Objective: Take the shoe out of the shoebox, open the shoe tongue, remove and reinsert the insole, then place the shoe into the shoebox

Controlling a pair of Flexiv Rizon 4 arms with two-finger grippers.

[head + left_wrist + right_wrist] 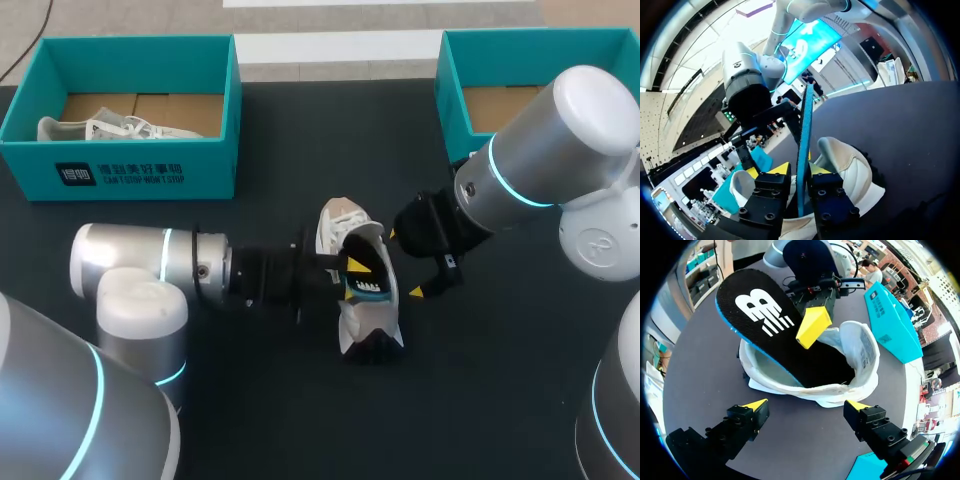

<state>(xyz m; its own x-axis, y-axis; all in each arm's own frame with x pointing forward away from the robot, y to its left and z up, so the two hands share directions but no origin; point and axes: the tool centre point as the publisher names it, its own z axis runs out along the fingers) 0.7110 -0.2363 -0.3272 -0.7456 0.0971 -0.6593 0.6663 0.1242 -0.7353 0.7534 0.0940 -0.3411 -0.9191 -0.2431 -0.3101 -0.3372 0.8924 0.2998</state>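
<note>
Entry: black foam insole with a blue edge (765,320). Your left end effector (799,175) is pinching it edge-on. Its lower end is sitting inside the white mesh sneaker (857,352), which is lying on the dark worktop (700,370) between both arms. Its long axis is slanting up out of the opening.

Entry: right end effector (805,407). You are holding it wide and empty, just beside the sneaker. Judging by this, the left arm is nearer for the downward push.

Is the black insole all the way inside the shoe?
No, the insole sticks well out of the shoe, pinched by the left gripper.
</note>
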